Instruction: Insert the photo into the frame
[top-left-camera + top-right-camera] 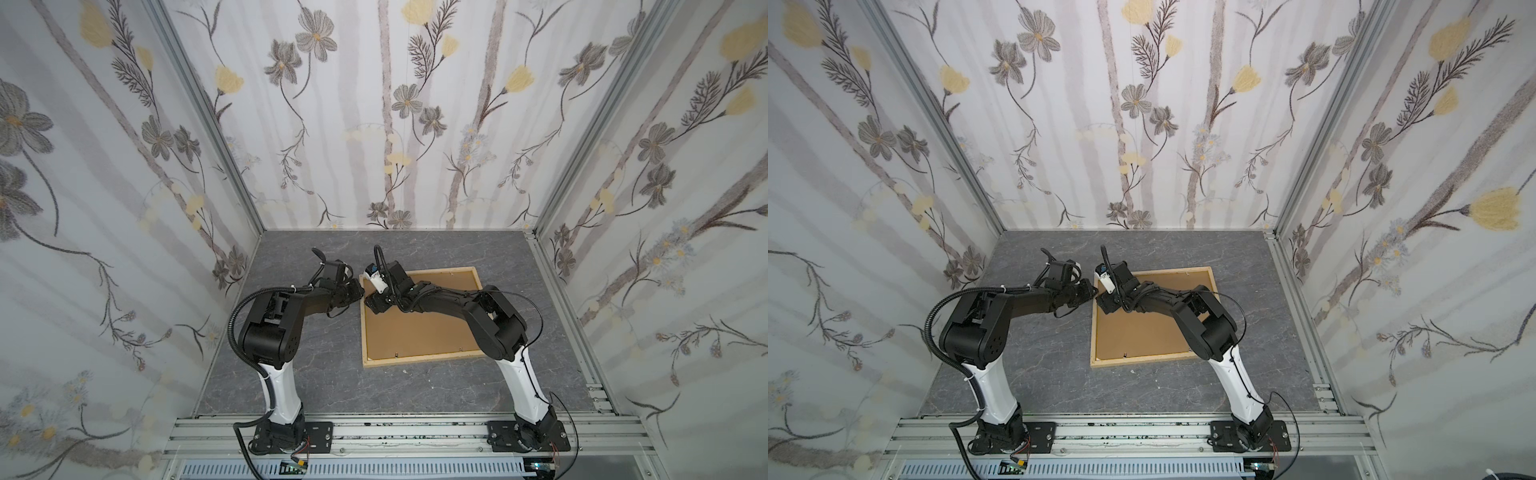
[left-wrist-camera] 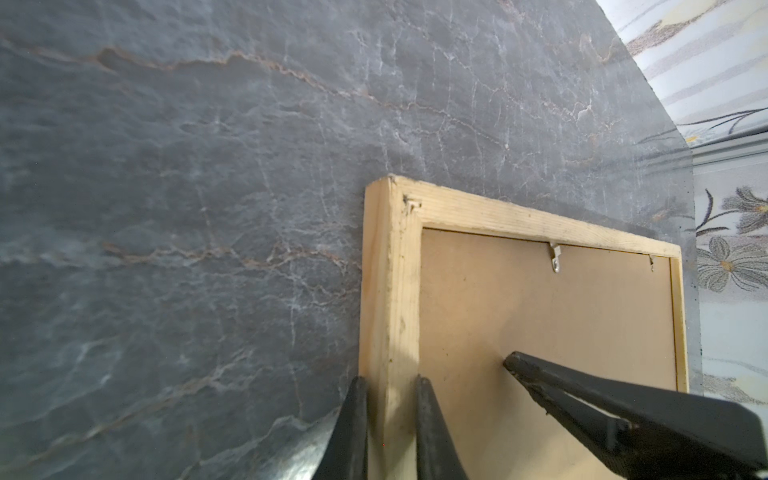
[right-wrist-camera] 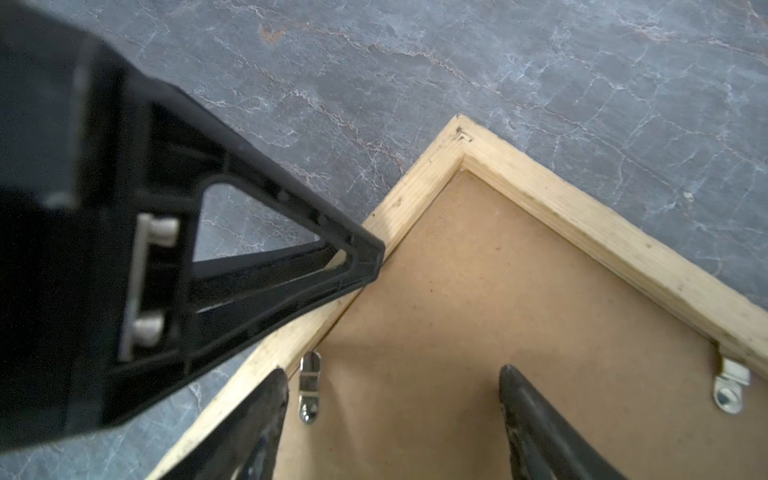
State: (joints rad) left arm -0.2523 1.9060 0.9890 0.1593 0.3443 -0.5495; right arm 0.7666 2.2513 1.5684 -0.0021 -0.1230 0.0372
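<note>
In both top views we see the frame (image 1: 424, 359) (image 1: 1142, 358) lying back-up on the grey table (image 1: 311, 374), right of the middle, with the brown backing panel (image 1: 419, 328) inside it, but the arms hide both sets of jaws at its far left corner. The left wrist view fills that gap: the left gripper (image 2: 390, 380) is nearly closed, one finger on either side of the wooden side rail just short of the corner. Only the right wrist view shows the right gripper (image 3: 392, 372) spread wide and holding nothing, its fingers over the panel inside that same corner, with a metal clip (image 3: 309, 386) just beside one finger. We cannot tell whether the tips touch the board.
</note>
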